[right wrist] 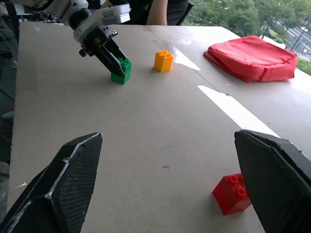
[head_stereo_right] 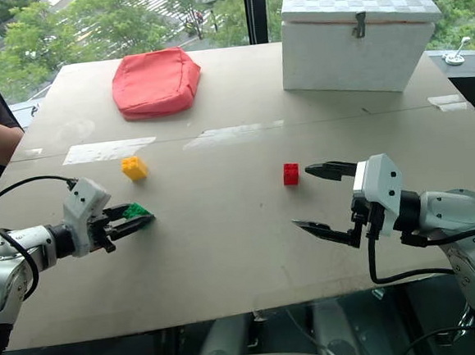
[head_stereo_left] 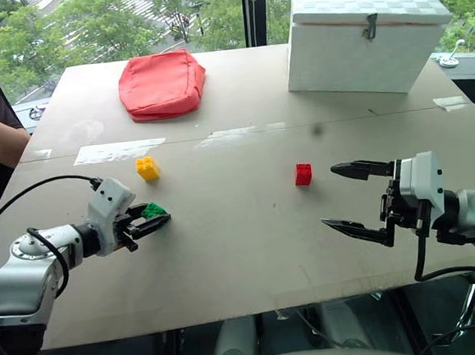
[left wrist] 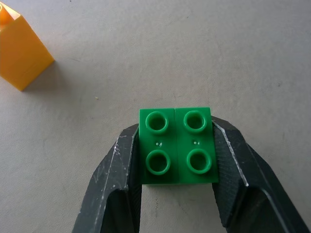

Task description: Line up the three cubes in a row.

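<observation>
The left pincer [head_stereo_left: 155, 222] clamps the small green studded plastic brick [left wrist: 177, 144] on the bench [head_stereo_left: 243, 251]; right pincer [head_stereo_left: 352, 197] gapes wide. Next, probably carry it between the yellow brick [head_stereo_left: 147, 168] and red brick [head_stereo_left: 303, 174].

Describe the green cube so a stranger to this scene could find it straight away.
Start at the red pouch at the far side of the table and come toward the near edge, past the yellow cube. The green cube sits just beyond it, and it alone is clamped between the left gripper fingers; the red cube stands free.
</observation>
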Robot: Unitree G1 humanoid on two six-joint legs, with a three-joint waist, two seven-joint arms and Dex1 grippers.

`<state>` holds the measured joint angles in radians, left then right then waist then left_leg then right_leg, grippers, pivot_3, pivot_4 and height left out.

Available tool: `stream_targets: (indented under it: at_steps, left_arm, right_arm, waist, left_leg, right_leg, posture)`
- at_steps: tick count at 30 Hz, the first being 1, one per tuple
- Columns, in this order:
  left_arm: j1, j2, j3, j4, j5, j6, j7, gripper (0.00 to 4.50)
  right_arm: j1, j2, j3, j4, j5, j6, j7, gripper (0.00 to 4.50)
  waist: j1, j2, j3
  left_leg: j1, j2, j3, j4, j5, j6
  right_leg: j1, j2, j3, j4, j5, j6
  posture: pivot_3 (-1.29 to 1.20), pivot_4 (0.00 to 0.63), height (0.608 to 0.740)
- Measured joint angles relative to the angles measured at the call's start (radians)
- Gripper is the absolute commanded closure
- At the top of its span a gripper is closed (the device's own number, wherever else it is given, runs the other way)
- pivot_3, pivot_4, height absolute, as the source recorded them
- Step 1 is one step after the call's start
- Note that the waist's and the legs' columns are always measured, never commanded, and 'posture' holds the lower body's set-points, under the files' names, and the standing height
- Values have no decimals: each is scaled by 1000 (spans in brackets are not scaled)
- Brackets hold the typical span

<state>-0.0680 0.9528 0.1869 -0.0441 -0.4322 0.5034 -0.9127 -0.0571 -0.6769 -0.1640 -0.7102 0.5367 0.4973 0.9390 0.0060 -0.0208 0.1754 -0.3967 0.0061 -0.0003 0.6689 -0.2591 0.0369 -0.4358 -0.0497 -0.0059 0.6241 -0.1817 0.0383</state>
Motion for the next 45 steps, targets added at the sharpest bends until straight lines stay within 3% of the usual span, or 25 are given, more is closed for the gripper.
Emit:
stream_targets:
  at_steps: [4, 9, 12, 16, 21, 31, 45]
  left_arm:
    - [-40, -11, -18, 22, 2, -43, -68, 3214]
    - [-232, -35, -131, 14, 3, -78, -208, 3214]
    - [-392, -105, -239, 52, 35, -94, -267, 3214]
    - [-606, -226, -397, 234, 122, -156, -375, 3214]
    - [-729, -348, -506, 462, 239, -317, -441, 3214]
    - [-873, -505, -523, 773, 357, -493, -462, 3214]
    - [-965, -566, -511, 1003, 452, -628, -454, 3214]
  right_arm:
    - [44, 3, -7, -26, 5, -1, -47, 0]
    - [125, 38, -25, -33, 22, -32, -86, 0]
    - [155, 45, -40, -33, 44, -40, -95, 0]
    - [207, 26, -51, -33, 23, -57, -111, 0]
    - [268, -3, -64, -29, -7, -68, -116, 0]
    - [369, -31, -136, -38, -1, -64, -133, 0]
    - [394, -45, -186, -61, 19, -63, -144, 0]
  waist:
    - [7, 0, 0]
    - [19, -1, 0]
    - [17, -2, -1]
    - [8, -3, -1]
    - [2, -3, -1]
    - [8, -4, -1]
    - [8, -4, -1]
  left_leg:
    - [0, 0, 0, 0, 0, 0]
    - [-1, -2, -1, 1, 0, 0]
    - [-1, -2, -1, 2, 0, 0]
    - [0, -5, 3, 3, 0, 0]
    - [0, -4, 4, 3, 0, 0]
    - [-1, -4, 3, 4, 0, 1]
    - [-1, -4, 1, 4, 0, 1]
  right_leg:
    - [0, 0, 0, 0, 0, 0]
    - [2, 0, -1, 0, 0, 0]
    - [3, 0, -1, 0, 0, 0]
    - [4, 2, 0, 0, 0, 0]
    - [3, 3, 0, 0, 0, 0]
    - [3, 3, 0, 0, 2, 4]
    - [3, 3, 0, 0, 3, 5]
  posture:
    - [0, 150, 740]
    - [0, 150, 740]
    - [0, 150, 740]
    - [0, 150, 740]
    - [0, 150, 740]
    - [0, 150, 740]
    - [0, 150, 740]
